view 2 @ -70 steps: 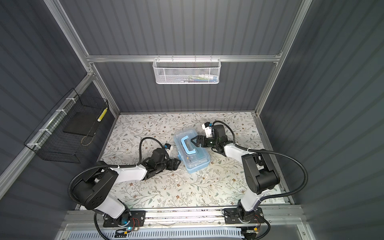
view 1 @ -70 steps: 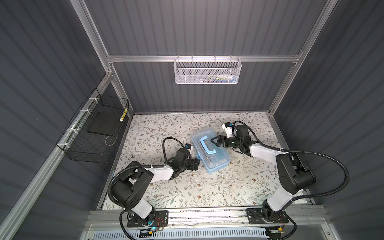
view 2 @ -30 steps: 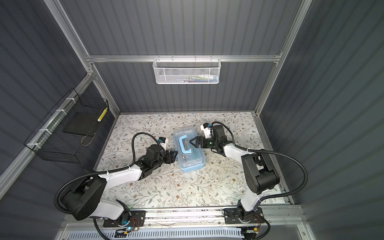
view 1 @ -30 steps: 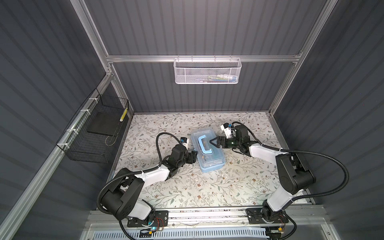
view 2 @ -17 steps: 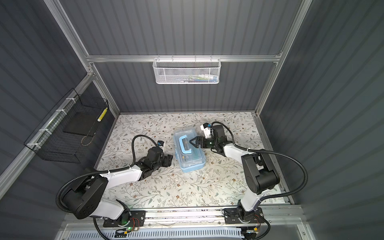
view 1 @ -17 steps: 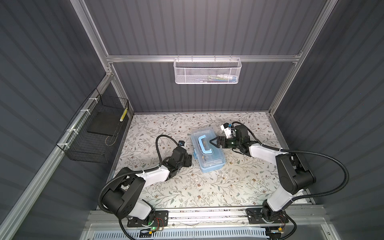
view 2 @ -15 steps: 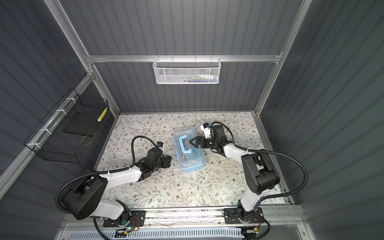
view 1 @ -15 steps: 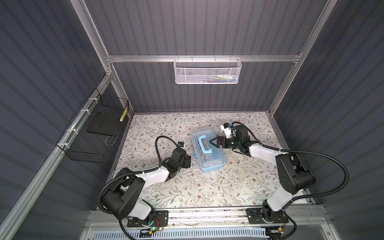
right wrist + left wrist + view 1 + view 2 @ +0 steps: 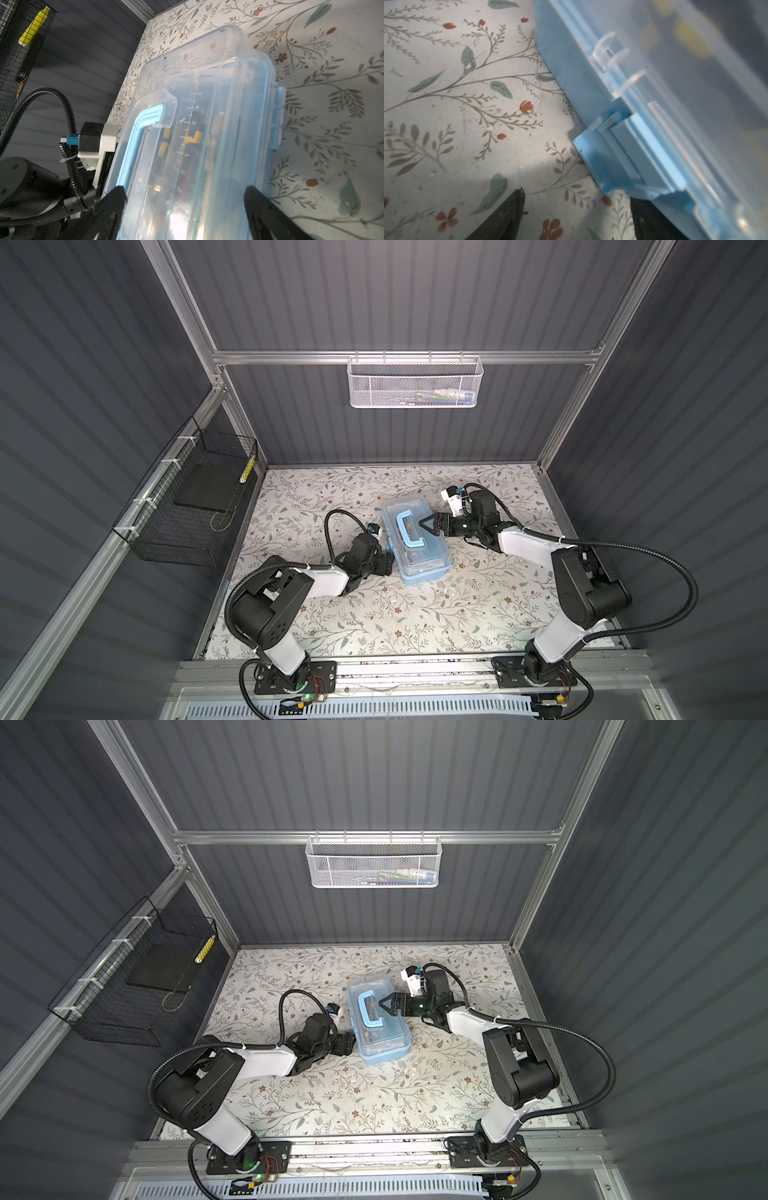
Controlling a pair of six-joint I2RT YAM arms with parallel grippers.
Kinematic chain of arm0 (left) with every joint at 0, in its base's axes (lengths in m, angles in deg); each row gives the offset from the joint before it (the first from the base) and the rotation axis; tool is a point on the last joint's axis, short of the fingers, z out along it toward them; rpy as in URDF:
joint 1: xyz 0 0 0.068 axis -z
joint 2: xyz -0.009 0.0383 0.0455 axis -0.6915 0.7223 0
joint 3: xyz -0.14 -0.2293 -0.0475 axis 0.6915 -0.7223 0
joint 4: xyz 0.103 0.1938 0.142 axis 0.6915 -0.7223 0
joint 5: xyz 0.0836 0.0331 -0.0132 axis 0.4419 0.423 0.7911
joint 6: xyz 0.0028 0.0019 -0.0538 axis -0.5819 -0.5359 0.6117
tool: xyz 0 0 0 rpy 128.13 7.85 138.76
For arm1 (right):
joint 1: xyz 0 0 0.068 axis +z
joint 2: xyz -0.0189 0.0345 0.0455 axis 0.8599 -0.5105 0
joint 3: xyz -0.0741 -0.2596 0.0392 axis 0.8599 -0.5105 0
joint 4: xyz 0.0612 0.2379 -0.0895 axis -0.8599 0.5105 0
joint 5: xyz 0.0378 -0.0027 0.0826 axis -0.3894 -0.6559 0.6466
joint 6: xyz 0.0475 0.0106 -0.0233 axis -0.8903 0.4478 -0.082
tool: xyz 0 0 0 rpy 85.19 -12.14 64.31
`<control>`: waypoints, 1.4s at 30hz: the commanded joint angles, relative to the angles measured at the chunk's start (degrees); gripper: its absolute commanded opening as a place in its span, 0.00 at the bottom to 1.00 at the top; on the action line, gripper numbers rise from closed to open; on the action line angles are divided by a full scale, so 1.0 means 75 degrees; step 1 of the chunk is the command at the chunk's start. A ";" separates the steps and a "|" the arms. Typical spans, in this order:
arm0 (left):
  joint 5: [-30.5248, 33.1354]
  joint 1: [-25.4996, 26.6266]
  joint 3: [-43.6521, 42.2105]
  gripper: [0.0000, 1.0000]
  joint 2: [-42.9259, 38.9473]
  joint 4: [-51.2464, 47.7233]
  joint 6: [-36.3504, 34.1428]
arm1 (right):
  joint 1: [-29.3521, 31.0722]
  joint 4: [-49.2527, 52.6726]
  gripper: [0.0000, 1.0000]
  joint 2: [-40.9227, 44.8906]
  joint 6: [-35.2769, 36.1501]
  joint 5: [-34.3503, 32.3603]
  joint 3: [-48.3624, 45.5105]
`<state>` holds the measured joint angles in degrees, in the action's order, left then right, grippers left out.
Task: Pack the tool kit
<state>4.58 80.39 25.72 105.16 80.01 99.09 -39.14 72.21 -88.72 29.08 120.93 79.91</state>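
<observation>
Two arms flank one light-blue tool kit box (image 9: 424,562), which sits flat near the middle of the floral mat (image 9: 415,614). Its clear lid is down and its blue handle (image 9: 409,529) lies flat on top. The left gripper (image 9: 388,563) is low on the mat, just beside the box's long side. In the left wrist view its fingers (image 9: 517,199) stand well apart with bare mat between them. One tip is close under the box's lower edge, next to a blue latch tab (image 9: 591,149) that juts from the wall, and it holds nothing. The right gripper (image 9: 430,524) reaches in from the box's opposite long side and sits over the lid next to the handle. Its claw is spread wide, with the lid showing between the tips in the right wrist view; whether it touches the lid I cannot tell. Yellow-and-black tools (image 9: 193,135) show dimly through the lid. A white mesh basket (image 9: 415,383) hangs on the wall beyond the box's far end. A black wire basket (image 9: 195,506) hangs on the wall well off the box's left-arm side.
</observation>
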 commanded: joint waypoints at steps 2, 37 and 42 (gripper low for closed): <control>-0.0574 0.0062 0.0317 0.82 0.0136 0.0319 -0.0017 | 0.0190 0.1017 0.92 -0.0241 -0.0045 0.0101 -0.0049; 0.2046 0.1068 0.1065 0.87 0.0985 -0.0835 0.0261 | 0.0086 0.1905 0.92 -0.0151 0.0421 -0.0093 0.0593; 0.2119 0.0878 0.0820 0.85 0.0494 -0.0970 0.0303 | 0.0086 0.1813 0.92 -0.0206 0.0387 -0.0044 0.0593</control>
<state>18.70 88.37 32.32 110.45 74.81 100.82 -39.88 82.14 -89.90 32.70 116.28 86.12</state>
